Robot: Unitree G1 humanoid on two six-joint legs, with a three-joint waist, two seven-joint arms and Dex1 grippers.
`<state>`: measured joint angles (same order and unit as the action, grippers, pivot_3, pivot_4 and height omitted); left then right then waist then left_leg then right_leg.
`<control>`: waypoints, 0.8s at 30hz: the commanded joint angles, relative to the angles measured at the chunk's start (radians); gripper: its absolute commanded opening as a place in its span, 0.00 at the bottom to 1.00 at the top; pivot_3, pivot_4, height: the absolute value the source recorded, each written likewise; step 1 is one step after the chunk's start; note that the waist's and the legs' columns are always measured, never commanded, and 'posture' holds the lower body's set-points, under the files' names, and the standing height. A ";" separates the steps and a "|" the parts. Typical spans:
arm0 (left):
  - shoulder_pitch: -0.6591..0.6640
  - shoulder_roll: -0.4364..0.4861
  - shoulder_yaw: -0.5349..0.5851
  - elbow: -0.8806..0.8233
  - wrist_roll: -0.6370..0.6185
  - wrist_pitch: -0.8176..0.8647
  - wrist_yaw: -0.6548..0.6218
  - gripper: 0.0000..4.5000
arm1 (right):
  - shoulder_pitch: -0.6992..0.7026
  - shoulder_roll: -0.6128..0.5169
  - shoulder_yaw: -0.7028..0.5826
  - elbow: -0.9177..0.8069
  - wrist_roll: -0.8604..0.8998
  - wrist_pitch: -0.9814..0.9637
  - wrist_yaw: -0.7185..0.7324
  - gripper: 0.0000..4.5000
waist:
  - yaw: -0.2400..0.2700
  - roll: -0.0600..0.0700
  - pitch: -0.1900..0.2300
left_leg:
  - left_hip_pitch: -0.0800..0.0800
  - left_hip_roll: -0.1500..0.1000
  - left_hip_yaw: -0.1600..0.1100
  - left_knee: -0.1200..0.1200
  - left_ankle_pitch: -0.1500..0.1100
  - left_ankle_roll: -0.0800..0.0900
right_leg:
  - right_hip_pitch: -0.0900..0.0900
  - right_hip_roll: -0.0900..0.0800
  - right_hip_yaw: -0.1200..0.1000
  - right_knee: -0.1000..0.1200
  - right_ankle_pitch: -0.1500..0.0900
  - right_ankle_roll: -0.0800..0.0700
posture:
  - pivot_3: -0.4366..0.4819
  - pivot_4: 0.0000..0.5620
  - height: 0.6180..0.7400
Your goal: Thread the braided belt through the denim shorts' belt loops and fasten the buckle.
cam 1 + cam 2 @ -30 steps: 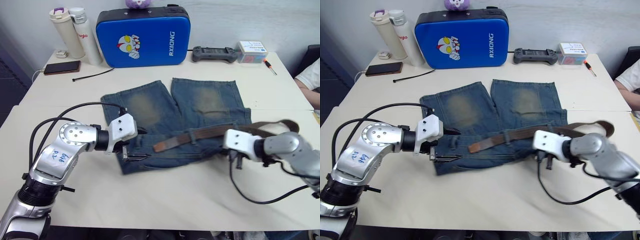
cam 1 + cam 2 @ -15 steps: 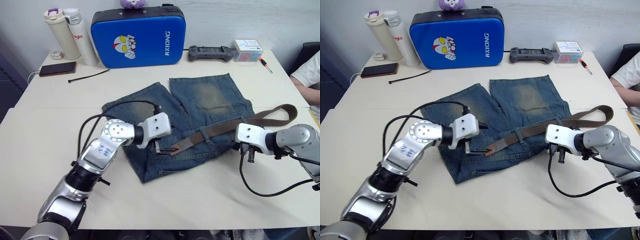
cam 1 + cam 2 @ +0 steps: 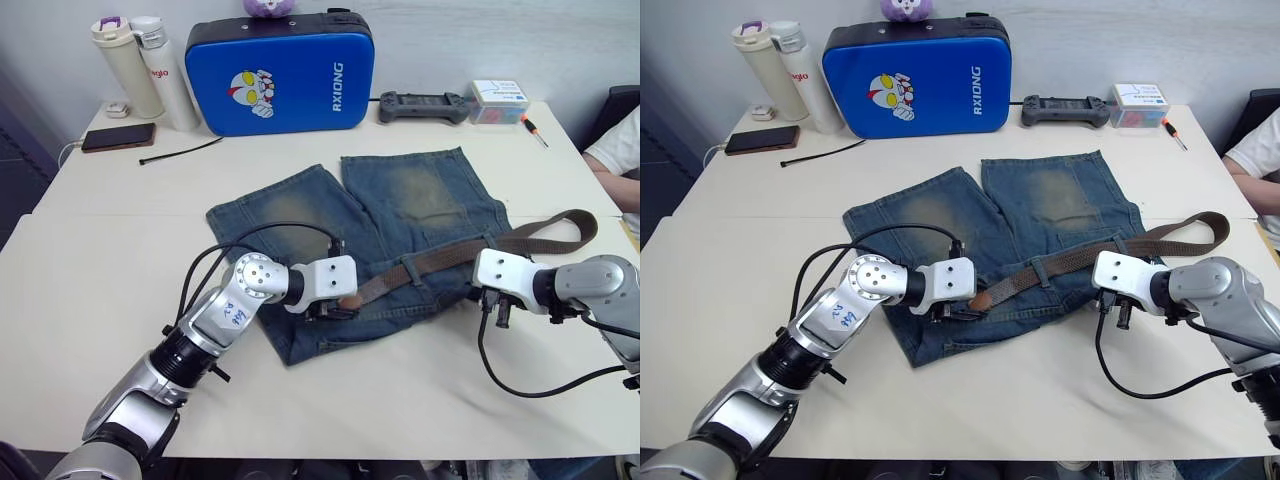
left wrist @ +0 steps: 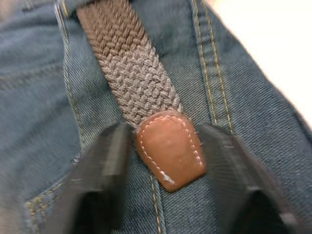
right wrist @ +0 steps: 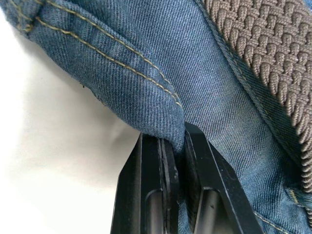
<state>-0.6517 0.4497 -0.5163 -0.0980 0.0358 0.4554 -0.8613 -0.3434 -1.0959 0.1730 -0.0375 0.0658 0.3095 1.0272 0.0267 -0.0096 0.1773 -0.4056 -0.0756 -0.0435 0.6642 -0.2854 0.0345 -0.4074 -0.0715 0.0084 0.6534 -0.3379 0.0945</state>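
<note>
- White table (image 3: 330, 400) carries the denim shorts (image 3: 400, 215) mid-surface; left gripper (image 4: 168, 161), fingers apart, straddles the braided belt (image 4: 131, 68) tip.
- Right gripper (image 5: 175, 165) is clamped on the waistband edge; close squarely on the leather tip, then pull level.

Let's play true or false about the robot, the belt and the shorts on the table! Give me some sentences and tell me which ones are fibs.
1. The left gripper has its two fingers open on either side of the leather tip of the braided belt. True.
2. The right gripper is pinching an edge of the denim shorts. True.
3. The belt is rolled up beside the shorts. False: it lies stretched along the waistband.
4. The blue padded case lies on top of the shorts. False: it stands behind them at the far edge of the table.
</note>
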 commanded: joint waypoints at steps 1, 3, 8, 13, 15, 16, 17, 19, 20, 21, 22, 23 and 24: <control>-0.013 0.012 0.008 0.025 0.035 -0.033 -0.002 0.16 | 0.011 -0.004 -0.030 -0.010 -0.020 0.009 0.002 0.00 | 0.001 0.000 0.000 | 0.000 0.000 0.000 0.000 0.000 0.000 | 0.000 0.000 0.000 0.000 0.000 0.000 | 0.48 0.27 1.00; -0.010 0.025 0.019 0.035 0.039 -0.047 -0.008 0.02 | 0.009 -0.002 -0.034 -0.007 -0.023 0.009 0.004 0.00 | 0.002 0.000 0.000 | 0.000 0.000 0.000 0.001 0.000 0.000 | 0.000 0.000 0.000 0.000 0.000 0.000 | 0.48 0.27 1.00; -0.007 0.076 0.073 0.013 0.015 -0.041 -0.037 0.02 | 0.002 0.004 -0.031 0.004 -0.027 0.009 0.006 0.00 | 0.000 0.000 0.000 | 0.000 0.000 0.000 0.001 0.000 0.000 | 0.000 0.000 0.000 0.000 0.000 0.000 | 0.48 0.27 1.00; 0.032 0.176 0.139 -0.059 -0.018 0.002 -0.096 0.02 | -0.004 0.014 -0.023 0.015 -0.033 0.003 0.007 0.00 | -0.003 0.000 0.000 | 0.000 0.000 0.000 0.000 0.000 0.000 | -0.001 0.000 0.000 0.001 0.000 0.000 | 0.48 0.27 1.00; 0.054 0.214 0.160 -0.082 -0.027 0.014 -0.112 0.02 | -0.005 0.020 -0.021 0.020 -0.035 0.000 0.007 0.00 | -0.003 0.000 0.000 | 0.000 0.000 0.000 0.000 0.000 0.000 | -0.001 0.000 0.000 0.001 0.000 0.000 | 0.48 0.27 1.00; 0.065 0.229 0.169 -0.093 -0.033 0.023 -0.119 0.02 | -0.005 0.023 -0.020 0.022 -0.036 -0.001 0.007 0.00 | -0.003 0.000 0.000 | 0.000 0.000 0.000 0.000 0.000 0.000 | -0.001 0.000 0.000 0.001 0.000 0.000 | 0.48 0.27 1.00; 0.074 0.238 0.176 -0.101 -0.042 0.031 -0.124 0.02 | -0.005 0.024 -0.019 0.023 -0.036 -0.002 0.008 0.00 | -0.003 0.000 0.000 | 0.000 0.000 0.000 0.000 0.000 0.000 | -0.001 0.000 0.000 0.001 0.000 0.000 | 0.48 0.27 1.00; 0.087 0.232 0.188 -0.115 -0.059 0.048 -0.120 0.02 | -0.008 0.030 -0.014 0.027 -0.039 -0.004 0.009 0.00 | -0.003 0.000 0.000 | 0.000 0.000 0.000 0.000 0.000 0.000 | 0.000 0.000 0.000 0.001 0.000 0.000 | 0.48 0.27 1.00; 0.089 0.219 0.190 -0.116 -0.060 0.054 -0.107 0.02 | -0.010 0.034 -0.012 0.029 -0.041 -0.005 0.009 0.00 | -0.004 0.000 0.000 | 0.000 0.000 0.000 0.000 0.000 0.000 | 0.000 0.000 0.000 0.001 0.000 0.000 | 0.48 0.27 1.00; 0.088 0.207 0.188 -0.113 -0.060 0.060 -0.096 0.02 | -0.012 0.038 -0.011 0.031 -0.043 -0.005 0.009 0.00 | -0.004 0.000 0.000 | 0.000 0.000 0.000 0.000 0.000 0.000 | 0.000 0.000 0.000 0.001 0.000 0.000 | 0.48 0.27 1.00; 0.083 0.198 0.182 -0.102 -0.055 0.051 -0.090 0.02 | -0.014 0.041 -0.011 0.033 -0.044 -0.006 0.009 0.00 | -0.004 0.000 0.000 | 0.000 0.000 0.000 0.000 0.000 0.000 | 0.000 0.000 0.000 0.001 0.000 0.000 | 0.48 0.27 1.00; 0.077 0.189 0.183 -0.088 -0.054 0.039 -0.085 0.02 | -0.016 0.043 -0.010 0.034 -0.045 -0.007 0.011 0.00 | -0.004 0.000 0.000 | 0.000 0.000 0.000 0.000 0.000 0.000 | 0.000 0.000 0.000 0.001 0.000 0.000 | 0.48 0.27 1.00; 0.073 0.181 0.189 -0.080 -0.060 0.038 -0.082 0.02 | -0.016 0.046 -0.011 0.034 -0.044 -0.008 0.013 0.00 | -0.004 0.000 0.000 | 0.000 0.000 0.000 0.000 0.000 0.000 | 0.000 0.000 0.000 0.001 0.000 0.000 | 0.48 0.27 1.00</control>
<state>-0.5742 0.6390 -0.3491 -0.1794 -0.0225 0.5023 -0.9581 -0.3590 -1.0597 0.1677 -0.0209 0.0384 0.3034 1.0397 0.0226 -0.0093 0.1771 -0.4050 -0.0755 -0.0435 0.6646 -0.2854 0.0344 -0.4074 -0.0715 0.0085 0.6548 -0.3380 0.0943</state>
